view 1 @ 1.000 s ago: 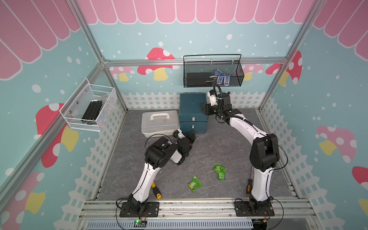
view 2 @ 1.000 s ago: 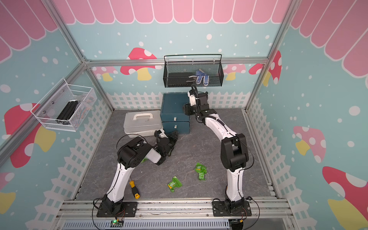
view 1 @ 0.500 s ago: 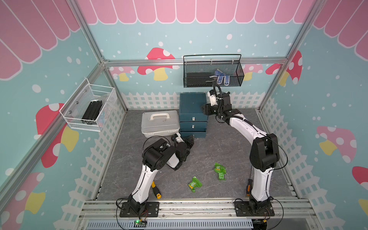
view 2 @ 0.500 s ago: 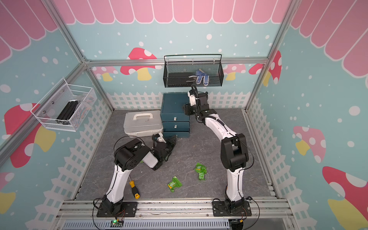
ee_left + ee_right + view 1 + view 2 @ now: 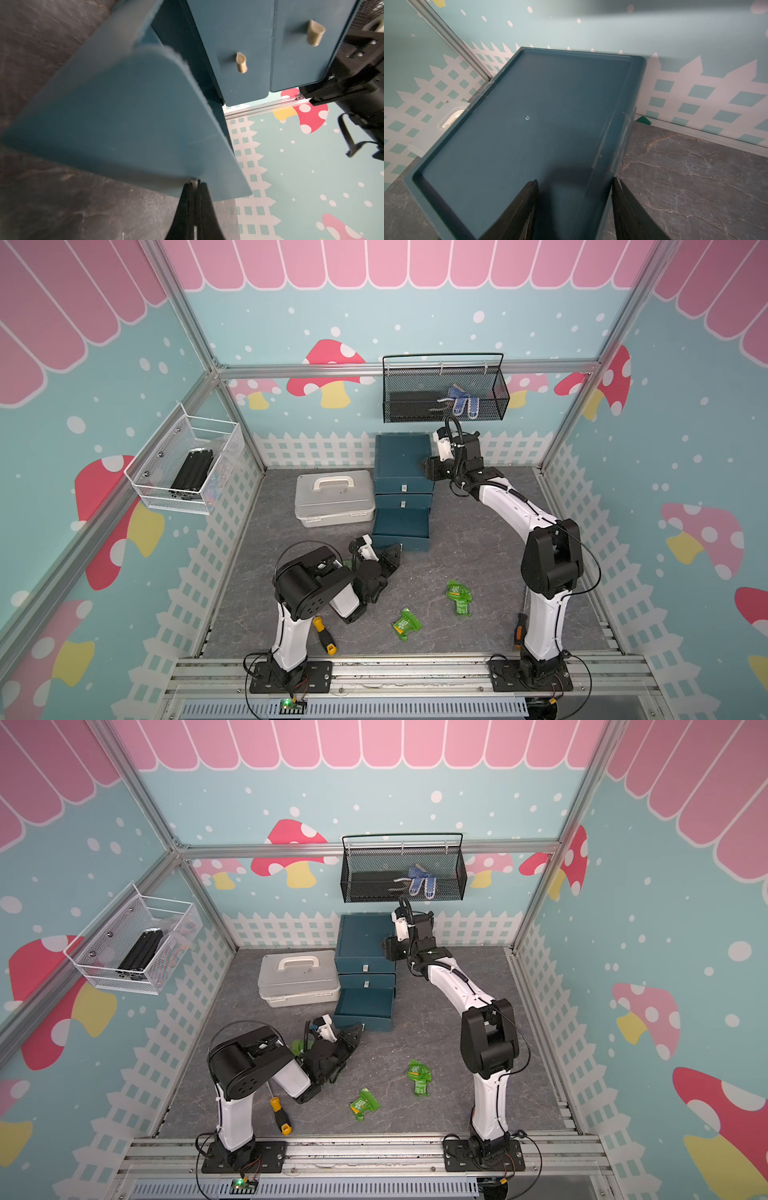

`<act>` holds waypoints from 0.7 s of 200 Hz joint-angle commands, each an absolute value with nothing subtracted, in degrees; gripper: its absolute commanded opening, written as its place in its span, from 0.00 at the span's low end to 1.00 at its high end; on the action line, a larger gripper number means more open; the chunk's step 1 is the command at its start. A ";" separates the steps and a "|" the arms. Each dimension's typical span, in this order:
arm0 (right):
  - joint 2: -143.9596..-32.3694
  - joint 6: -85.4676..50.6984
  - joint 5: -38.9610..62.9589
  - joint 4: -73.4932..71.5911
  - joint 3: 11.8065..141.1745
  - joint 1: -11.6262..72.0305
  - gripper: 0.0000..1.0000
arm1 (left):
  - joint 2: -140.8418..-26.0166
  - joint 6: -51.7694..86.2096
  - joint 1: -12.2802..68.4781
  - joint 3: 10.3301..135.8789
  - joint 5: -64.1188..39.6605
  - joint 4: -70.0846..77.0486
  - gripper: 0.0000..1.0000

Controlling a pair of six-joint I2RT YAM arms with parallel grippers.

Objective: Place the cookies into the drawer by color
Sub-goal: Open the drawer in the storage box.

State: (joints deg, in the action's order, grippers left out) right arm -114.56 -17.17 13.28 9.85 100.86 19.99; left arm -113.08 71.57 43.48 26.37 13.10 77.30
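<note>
The drawer [image 5: 402,456] is a dark teal cabinet at the back, with its bottom tray [image 5: 401,524] pulled out toward the front. My left gripper [image 5: 195,184] is shut on that tray's white pull tab, low at its front [image 5: 395,552]. My right gripper [image 5: 574,185] straddles the cabinet's top right edge [image 5: 428,469], one finger on the top and one on the side wall. Green cookies lie on the floor in both top views [image 5: 406,624] [image 5: 459,597] [image 5: 363,1104] [image 5: 419,1077]. Another green cookie [image 5: 297,1046] peeks out behind my left arm.
A pale grey lidded case [image 5: 334,497] stands against the cabinet's left side. A yellow-handled screwdriver [image 5: 324,635] lies by my left base, and an orange-and-black one [image 5: 518,630] by my right base. A black mesh basket [image 5: 444,393] and a white wire basket [image 5: 187,468] hang on the walls.
My left gripper has drawn back toward the front with the pull tab, and the bottom tray has slid out. The right arm has stayed on the cabinet.
</note>
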 commanded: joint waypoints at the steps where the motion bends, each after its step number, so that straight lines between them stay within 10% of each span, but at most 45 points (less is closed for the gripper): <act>1: -114.64 -16.00 12.57 17.44 100.80 20.39 0.58 | -112.11 72.35 43.98 26.12 11.41 78.79 0.00; 140: -116.10 -16.00 13.54 18.28 101.69 20.39 0.58 | -116.64 74.53 44.31 25.52 11.03 80.62 0.04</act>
